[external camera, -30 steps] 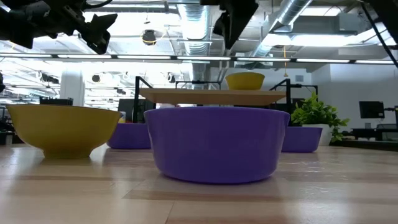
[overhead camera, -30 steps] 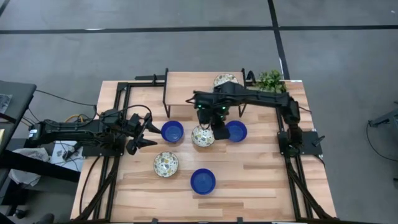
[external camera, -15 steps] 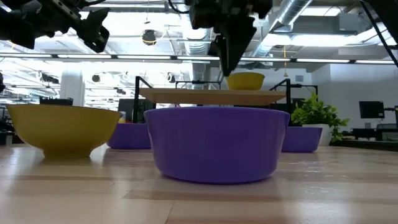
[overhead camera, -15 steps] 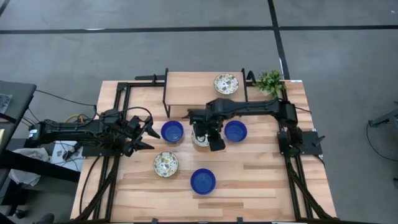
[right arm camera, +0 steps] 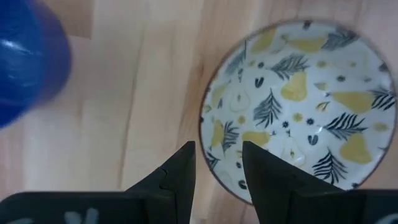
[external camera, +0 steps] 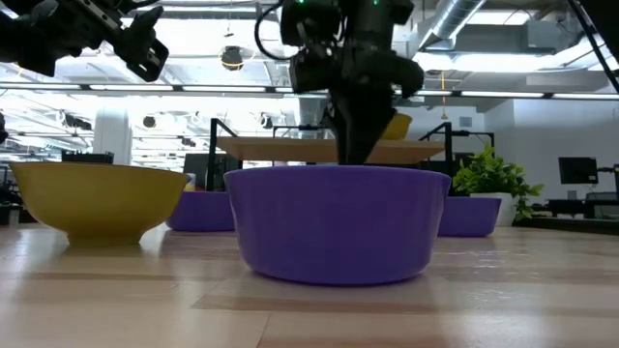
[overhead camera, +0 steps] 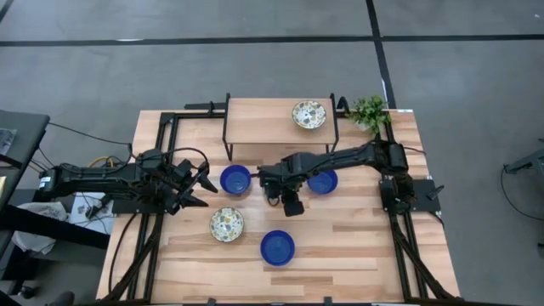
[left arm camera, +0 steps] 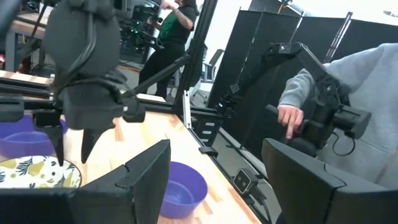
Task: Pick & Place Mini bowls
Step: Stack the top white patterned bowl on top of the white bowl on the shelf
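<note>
Reaching for a patterned bowl mid-table, right gripper straddles its rim, unclenched; probably 1 bowl shelved, 5 left.

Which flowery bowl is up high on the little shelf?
The patterned bowl at the far side of the table. It sits on the raised wooden shelf; the other patterned bowl in plain sight rests on the tabletop.
</note>
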